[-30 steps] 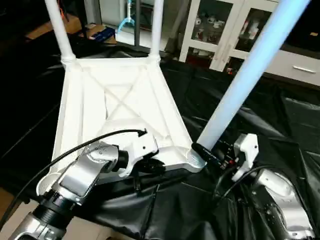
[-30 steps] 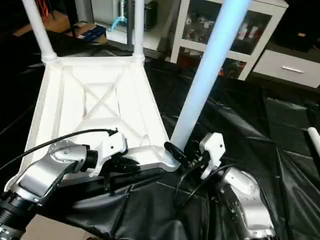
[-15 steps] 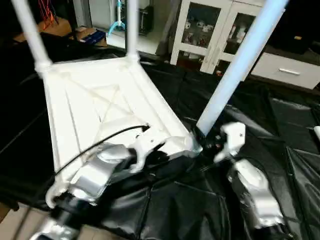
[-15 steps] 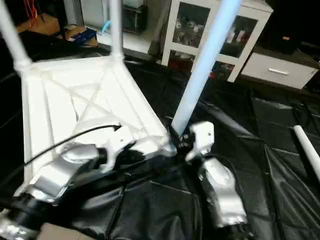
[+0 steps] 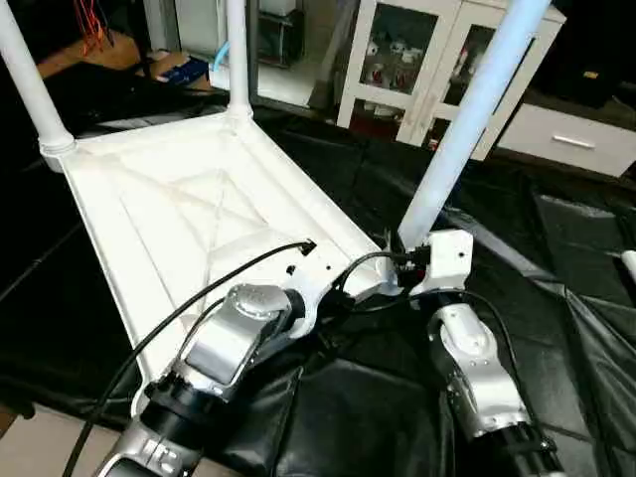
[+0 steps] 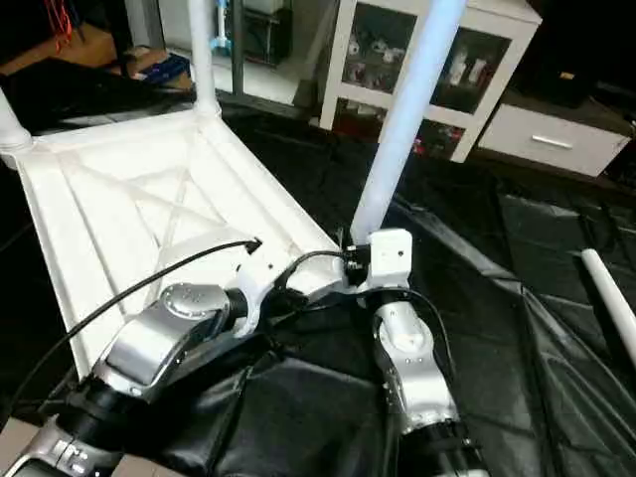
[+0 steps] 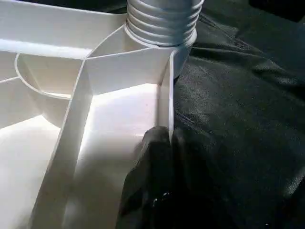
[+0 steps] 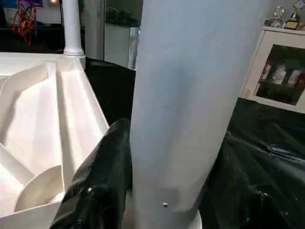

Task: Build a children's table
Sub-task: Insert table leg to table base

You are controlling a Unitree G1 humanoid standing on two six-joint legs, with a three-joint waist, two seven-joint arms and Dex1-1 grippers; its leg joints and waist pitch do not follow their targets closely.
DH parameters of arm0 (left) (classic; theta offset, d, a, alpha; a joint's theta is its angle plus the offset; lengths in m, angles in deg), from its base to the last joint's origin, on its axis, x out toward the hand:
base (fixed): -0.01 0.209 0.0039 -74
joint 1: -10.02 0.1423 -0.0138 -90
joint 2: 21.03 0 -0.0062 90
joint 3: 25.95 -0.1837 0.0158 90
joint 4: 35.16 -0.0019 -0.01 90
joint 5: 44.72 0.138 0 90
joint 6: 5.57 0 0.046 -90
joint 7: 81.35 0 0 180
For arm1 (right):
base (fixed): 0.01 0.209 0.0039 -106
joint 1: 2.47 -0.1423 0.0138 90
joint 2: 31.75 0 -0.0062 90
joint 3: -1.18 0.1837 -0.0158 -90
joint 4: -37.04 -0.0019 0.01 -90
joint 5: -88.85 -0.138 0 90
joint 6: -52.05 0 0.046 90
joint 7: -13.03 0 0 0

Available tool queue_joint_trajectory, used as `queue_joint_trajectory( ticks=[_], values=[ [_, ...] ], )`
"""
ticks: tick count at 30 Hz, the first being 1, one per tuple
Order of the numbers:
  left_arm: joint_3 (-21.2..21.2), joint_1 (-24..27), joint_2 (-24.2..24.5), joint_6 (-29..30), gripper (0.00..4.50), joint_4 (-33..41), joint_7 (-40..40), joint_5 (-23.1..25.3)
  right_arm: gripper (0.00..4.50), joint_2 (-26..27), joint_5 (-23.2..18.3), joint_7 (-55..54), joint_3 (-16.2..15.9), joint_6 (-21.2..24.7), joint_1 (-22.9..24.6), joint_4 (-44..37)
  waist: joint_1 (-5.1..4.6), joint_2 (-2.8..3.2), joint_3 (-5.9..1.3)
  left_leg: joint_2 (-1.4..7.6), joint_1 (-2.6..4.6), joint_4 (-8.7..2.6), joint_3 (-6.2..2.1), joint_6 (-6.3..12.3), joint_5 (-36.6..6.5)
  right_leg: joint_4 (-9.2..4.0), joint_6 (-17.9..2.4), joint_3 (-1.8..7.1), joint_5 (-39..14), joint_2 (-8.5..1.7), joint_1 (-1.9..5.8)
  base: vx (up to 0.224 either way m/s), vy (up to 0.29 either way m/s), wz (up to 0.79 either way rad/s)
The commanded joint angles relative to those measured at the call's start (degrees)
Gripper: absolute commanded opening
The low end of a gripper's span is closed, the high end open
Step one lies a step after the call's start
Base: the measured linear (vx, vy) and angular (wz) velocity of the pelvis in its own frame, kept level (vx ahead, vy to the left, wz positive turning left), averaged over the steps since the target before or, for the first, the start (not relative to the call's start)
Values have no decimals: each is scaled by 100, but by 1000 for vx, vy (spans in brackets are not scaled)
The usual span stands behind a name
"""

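Note:
The white table top [image 5: 179,199] lies underside up on a black sheet, its X ribs showing. Two white legs [image 5: 30,89] [image 5: 237,60] stand in the far corner sockets. A third leg [image 5: 467,109] rises tilted from the near right corner socket [image 7: 162,24]. My right gripper [image 5: 412,260] is shut on this leg just above its base, and one black finger [image 8: 102,167] lies against its side. My left gripper [image 7: 164,143] is shut on the thin rim wall of the table top, close to that same corner.
A loose white leg [image 6: 608,298] lies on the black sheet [image 5: 517,199] at the far right. A white cabinet with glass doors [image 5: 397,60] stands behind the work. A black cable [image 5: 199,298] runs over my left forearm.
The head camera has moved, so the whole picture has shifted. My right forearm has swung in under the leg's base, still gripping it. The left gripper stays on the rim.

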Motion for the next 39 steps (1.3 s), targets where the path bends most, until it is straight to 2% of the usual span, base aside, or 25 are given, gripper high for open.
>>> queue_joint_trajectory(
  ticks=[1,3,4,6,7,10,11,13,14,17,21,22,24,25,28,29,32,35,39],
  values=[
    [588,-74,329,123,0,461,-204,85,184,-414,107,-583,907,219,314,857,36,84,-294,352,72,-411,-178,67,-848,-402,-1008,294,-263,-435,176,0,0,0],
    [577,-69,335,130,0,473,-207,78,184,-392,14,-451,895,117,299,816,40,74,-304,344,57,-402,-173,84,-769,-387,-1029,300,-102,-439,193,0,0,0],
    [568,-69,340,128,0,474,-200,71,184,-363,-94,-314,897,70,285,764,48,81,-319,343,62,-389,-168,154,-618,-357,-1075,298,187,-435,203,0,0,0],
    [529,-80,372,93,0,470,-159,26,184,-333,-346,75,888,-89,281,607,45,79,-324,340,51,-380,-165,225,-550,-340,-1116,297,358,-434,217,0,0,0],
    [516,-84,383,73,0,467,-148,12,184,-352,-339,102,868,-111,282,583,52,78,-329,342,44,-377,-168,280,-486,-328,-1146,299,465,-442,230,0,0,0],
    [496,-83,406,70,0,477,-118,-20,184,-396,-391,268,826,-194,292,494,54,81,-324,344,49,-373,-162,330,-449,-331,-1207,294,454,-439,224,0,0,0],
    [493,-87,410,59,0,467,-119,-23,219,-412,-411,330,803,-192,290,462,55,81,-325,347,51,-371,-163,325,-455,-331,-1213,293,435,-441,225,0,0,0],
    [487,-86,419,50,0,465,-124,-38,219,-434,-435,394,774,-222,292,419,61,79,-320,353,55,-378,-165,295,-488,-335,-1212,290,333,-438,224,0,0,0],
    [480,-90,428,41,0,457,-134,-51,260,-453,-460,428,760,-250,291,404,61,77,-321,354,63,-377,-164,285,-488,-335,-1205,289,327,-434,221,0,0,0],
    [476,-98,444,29,0,448,-140,-62,266,-490,-504,466,734,-291,282,408,71,65,-321,347,53,-372,-162,285,-449,-330,-1195,293,362,-437,233,0,0,0],
    [462,-97,481,35,0,468,-141,-101,306,-522,-520,532,750,-324,270,441,59,57,-330,340,46,-358,-159,330,-438,-328,-1207,295,359,-439,231,0,0,0],
    [455,-97,500,29,0,470,-136,-113,311,-529,-497,547,748,-335,265,446,74,76,-329,339,53,-357,-158,334,-407,-327,-1222,292,377,-439,229,0,0,0],
    [437,-98,530,17,0,475,-113,-132,311,-548,-494,604,754,-361,261,420,61,64,-327,337,43,-359,-159,348,-408,-322,-1228,290,389,-430,233,0,0,0],
    [432,-103,551,0,0,466,-97,-144,311,-553,-518,646,765,-380,256,393,64,81,-323,343,57,-358,-157,337,-456,-333,-1240,289,342,-432,219,0,0,0],
    [423,-107,564,-8,0,464,-86,-155,311,-555,-657,801,801,-454,256,322,83,84,-314,348,62,-364,-157,303,-560,-342,-1233,291,177,-432,215,0,0,0],
    [422,-113,574,-18,0,457,-78,-163,299,-549,-722,873,808,-475,255,294,90,108,-313,350,66,-366,-160,290,-575,-342,-1230,291,162,-434,213,0,0,0],
    [411,-132,588,-42,0,444,-60,-180,283,-559,-787,953,805,-513,247,282,101,95,-321,349,62,-364,-160,258,-532,-330,-1233,290,241,-428,218,0,0,0],
    [394,-139,601,-57,0,444,-52,-187,267,-553,-858,1038,814,-535,251,255,105,91,-324,344,58,-357,-158,302,-479,-324,-1249,291,326,-433,222,0,0,0],
    [202,-101,802,-279,0,472,216,-205,252,-520,-1161,1367,877,-388,264,71,107,105,-322,345,58,-361,-165,317,-514,-330,-1260,289,274,-432,227,0,0,0]
  ],
)
